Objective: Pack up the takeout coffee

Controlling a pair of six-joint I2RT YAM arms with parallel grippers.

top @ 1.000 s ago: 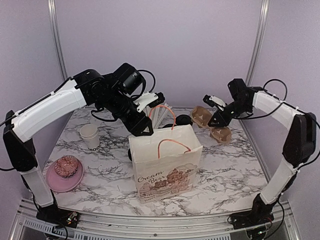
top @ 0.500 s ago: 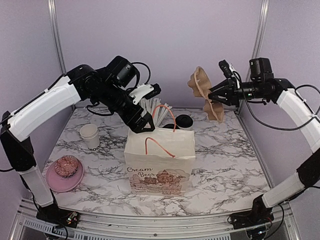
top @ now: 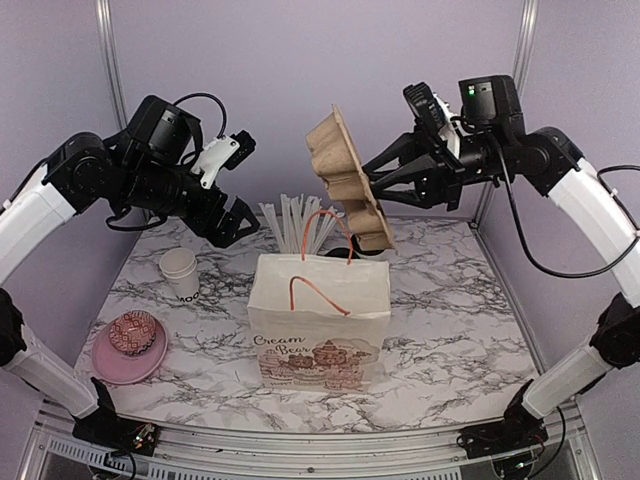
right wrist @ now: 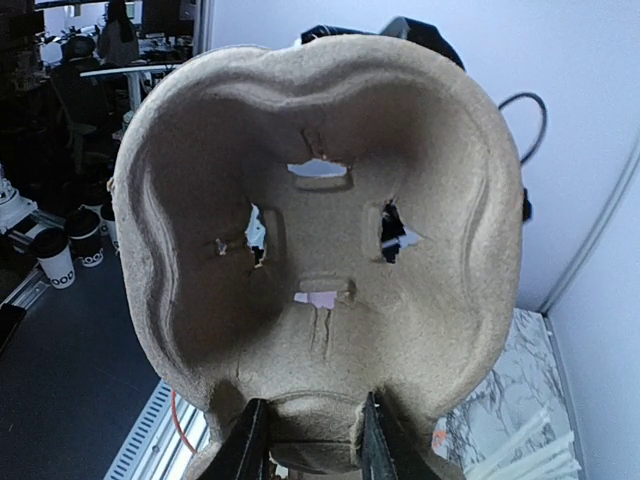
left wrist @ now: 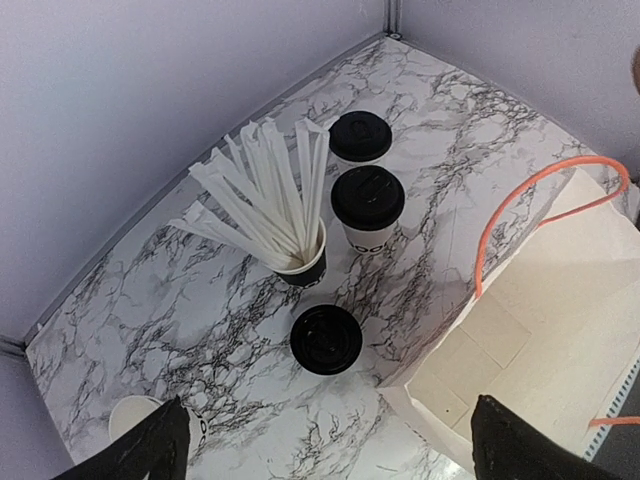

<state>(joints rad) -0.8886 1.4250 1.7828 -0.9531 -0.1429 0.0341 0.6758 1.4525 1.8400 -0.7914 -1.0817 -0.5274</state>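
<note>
From above, the left gripper (top: 232,216) hangs spread wide and empty over the back left of the marble table (top: 450,300), while the right gripper (top: 372,183) pinches a brown moulded-pulp cup carrier (top: 345,175), tilted on edge, above the white paper bag with orange handles (top: 318,320). The left wrist view shows the two white paper coffee cups with black lids (left wrist: 368,200) standing on the table just beside a black cup of white straws (left wrist: 300,262), apart from the bag. The right wrist view shows both fingers (right wrist: 252,440) clamped on the carrier's narrow middle.
</note>
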